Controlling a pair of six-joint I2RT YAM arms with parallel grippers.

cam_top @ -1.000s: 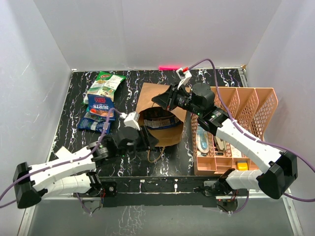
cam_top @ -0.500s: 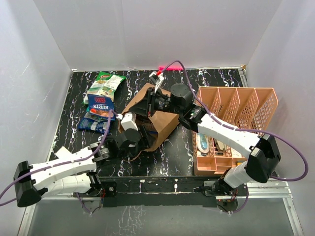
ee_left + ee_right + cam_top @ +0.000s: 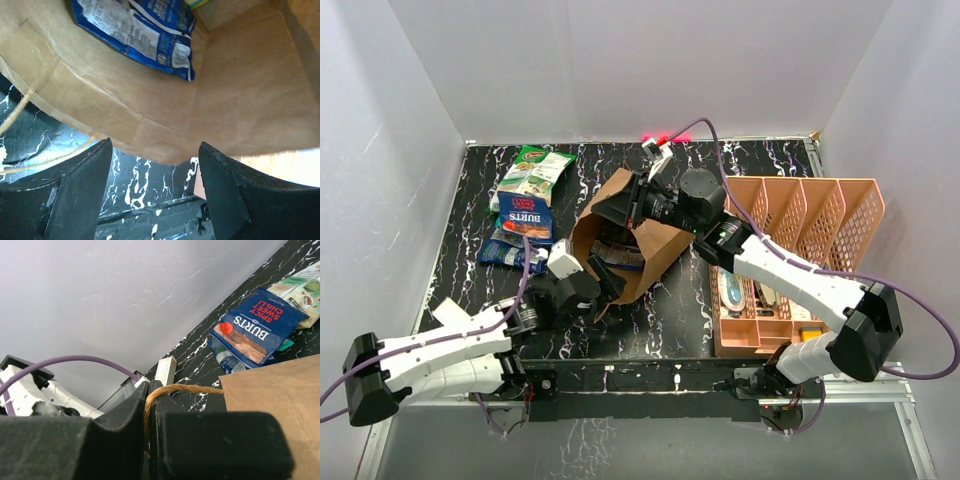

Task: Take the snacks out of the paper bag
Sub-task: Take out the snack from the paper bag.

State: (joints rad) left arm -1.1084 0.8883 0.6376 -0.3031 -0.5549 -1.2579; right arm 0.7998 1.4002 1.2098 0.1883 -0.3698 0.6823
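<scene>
Brown creased kraft paper bag (image 3: 655, 250) lies tilted on the black marbled surface (image 3: 470, 275), with loose foil snack packets (image 3: 525, 215) at its 10 o'clock. Left wrist: left claw (image 3: 155, 150) released at the bag's mouth, a blue-white foil packet (image 3: 145, 30) inside at 12 o'clock. Right wrist: right claw (image 3: 149, 390) clenched on a tan cord handle (image 3: 185, 388).

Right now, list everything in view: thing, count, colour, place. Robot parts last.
Paper bag: one, brown, tipped over at table centre.
Twine handles: two, tan, one on the bag's raised edge, one on its lower edge.
Green-white packet: one, far left of the table.
BURTS packet: one, blue and red, just nearer than it.
Blue packet: one, partly under the BURTS packet.
Blue-white packet: one, deep inside the bag.
Organiser: one, salmon-pink, right side.
Stationery: several, pale, in the organiser's near tray.
Table: one, black marbled.
Left end effector: one, black, open at the bag's mouth.
Right end effector: one, black, shut on the raised twine handle.
</scene>
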